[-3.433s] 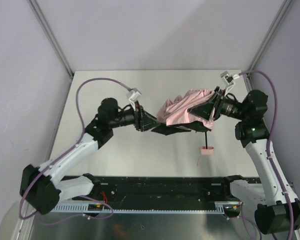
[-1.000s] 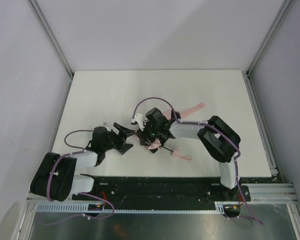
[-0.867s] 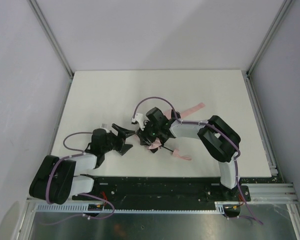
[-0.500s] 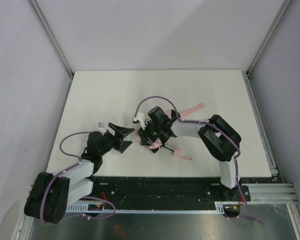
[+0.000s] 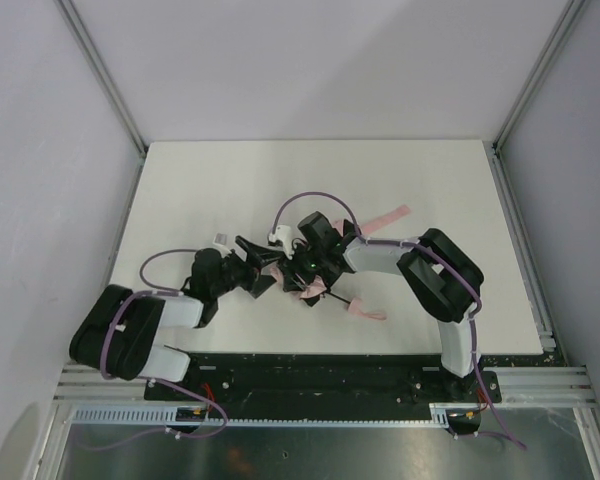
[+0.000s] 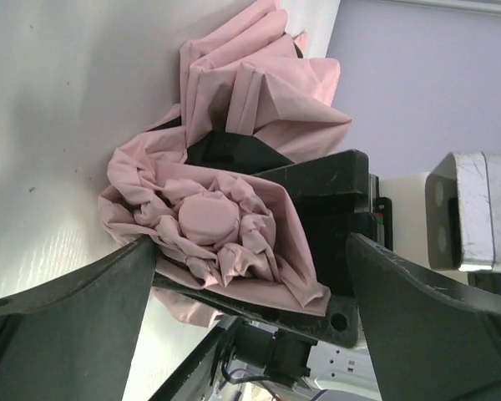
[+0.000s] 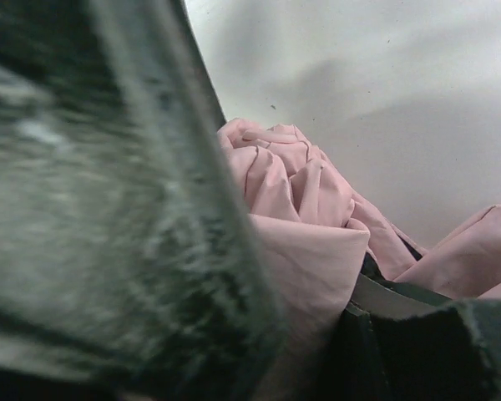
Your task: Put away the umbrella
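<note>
The umbrella (image 5: 305, 292) lies collapsed at the table's middle, a crumpled pale pink bundle. Its black shaft leads to the pink handle (image 5: 357, 306) at the near right. My right gripper (image 5: 292, 272) is shut on the bunched fabric. In the left wrist view its black fingers (image 6: 317, 188) pinch the folds around the round pink cap (image 6: 207, 221). My left gripper (image 5: 261, 264) stands open just left of the bundle. In its own view this gripper (image 6: 250, 244) has one finger on each side of the capped end, not touching it. The right wrist view shows pink fabric (image 7: 296, 196) against a blurred finger (image 7: 108, 209).
A pink fabric strip (image 5: 385, 217) lies on the white table (image 5: 200, 190) behind the right forearm. Both arms crowd the middle near the front edge. Grey walls with metal corner posts (image 5: 100, 70) enclose the table.
My left gripper has moved down, from a little way off to right up against the umbrella's capped end, still open. The right gripper has kept its hold but moved down and left.
</note>
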You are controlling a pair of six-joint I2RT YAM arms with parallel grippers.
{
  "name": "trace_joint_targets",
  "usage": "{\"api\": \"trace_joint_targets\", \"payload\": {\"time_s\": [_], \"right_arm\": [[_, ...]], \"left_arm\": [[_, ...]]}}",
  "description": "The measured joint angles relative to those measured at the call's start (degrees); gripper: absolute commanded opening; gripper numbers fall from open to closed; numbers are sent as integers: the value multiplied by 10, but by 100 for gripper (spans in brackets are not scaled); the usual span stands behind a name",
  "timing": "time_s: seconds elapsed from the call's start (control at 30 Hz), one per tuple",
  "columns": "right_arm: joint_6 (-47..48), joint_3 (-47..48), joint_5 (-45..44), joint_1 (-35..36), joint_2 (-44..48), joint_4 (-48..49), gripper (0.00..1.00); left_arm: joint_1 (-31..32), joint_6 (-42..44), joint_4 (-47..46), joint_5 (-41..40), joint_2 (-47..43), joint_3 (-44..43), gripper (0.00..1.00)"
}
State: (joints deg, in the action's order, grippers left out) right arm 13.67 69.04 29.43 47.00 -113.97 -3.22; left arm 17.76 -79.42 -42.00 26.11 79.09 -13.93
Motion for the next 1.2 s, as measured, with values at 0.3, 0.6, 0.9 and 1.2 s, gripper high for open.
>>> {"api": "trace_joint_targets", "payload": {"time_s": [0.3, 0.6, 0.9, 1.2], "right_arm": [[2, -3, 12, -6, 3, -4, 0], [5, -4, 31, -13, 4, -10, 0], [15, -2, 53, -23, 3, -29, 0], [-7, 1, -22, -2, 15, -38, 71]], "left_arm": [[18, -1, -66, -30, 63, 13, 86], [30, 21, -137, -45, 122, 20, 95], [45, 20, -311, -48, 264, 13, 37], [45, 24, -404, -57, 306, 28, 1]]}}
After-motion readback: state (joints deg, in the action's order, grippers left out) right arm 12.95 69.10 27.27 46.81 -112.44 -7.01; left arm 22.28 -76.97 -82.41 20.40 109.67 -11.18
